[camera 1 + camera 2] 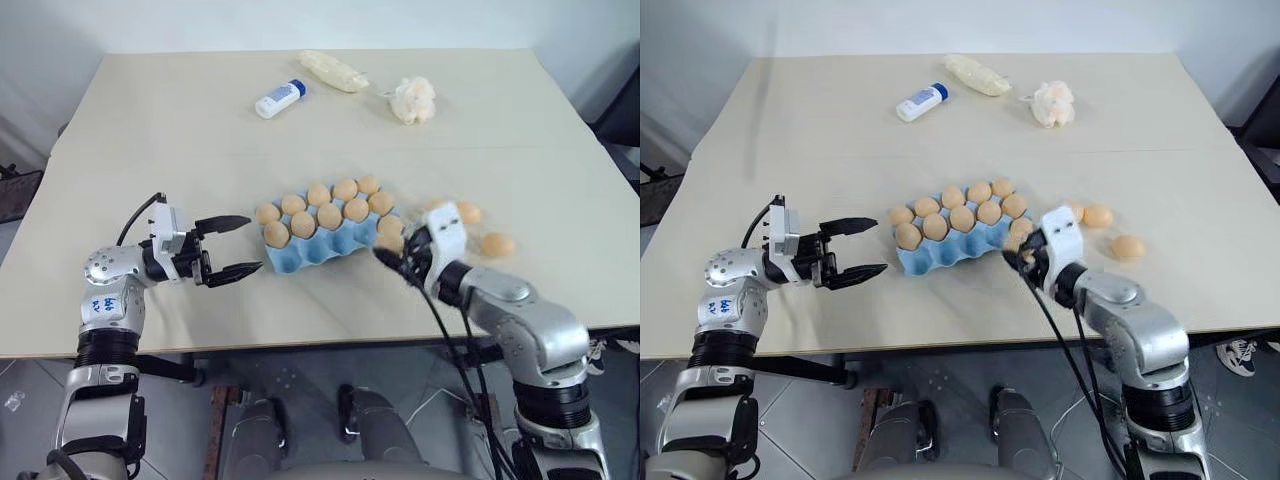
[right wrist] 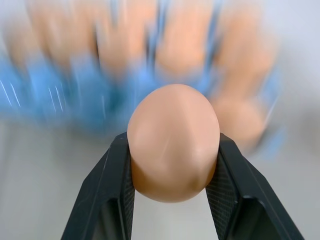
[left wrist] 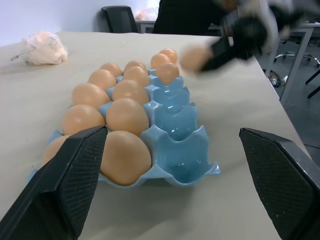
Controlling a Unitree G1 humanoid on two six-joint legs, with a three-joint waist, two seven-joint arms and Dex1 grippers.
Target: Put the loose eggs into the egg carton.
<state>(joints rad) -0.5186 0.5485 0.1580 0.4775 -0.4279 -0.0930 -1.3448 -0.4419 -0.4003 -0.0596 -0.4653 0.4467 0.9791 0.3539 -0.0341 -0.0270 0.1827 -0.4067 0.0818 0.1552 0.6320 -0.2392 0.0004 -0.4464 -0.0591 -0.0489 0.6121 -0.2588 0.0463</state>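
Right gripper [image 2: 172, 150] has its fingers clamped on one egg [image 2: 173, 142], pads on both flanks, long axis roughly upright between them, held clear of the desk [image 1: 200, 130] just off the right end of the egg carton [image 1: 318, 240]. From the held egg the carton lies at about 10 o'clock in the head view; the empty near-row cups [image 3: 182, 145] are the closest targets, so the right arm is the one placed for the drop. Left gripper [image 1: 232, 246] hangs at the carton's 9 o'clock end, fingers wide apart, holding nothing. Count: one carton, three rows; roughly ten eggs seated in the far two rows, near row looks empty except at its right end, exact count hard where the gripper overlaps. Loose eggs [image 1: 497, 244] on the desk at carton's 3 o'clock: two clear, possibly more hidden behind the right gripper. Next move likely needs a short shift left, then lower.
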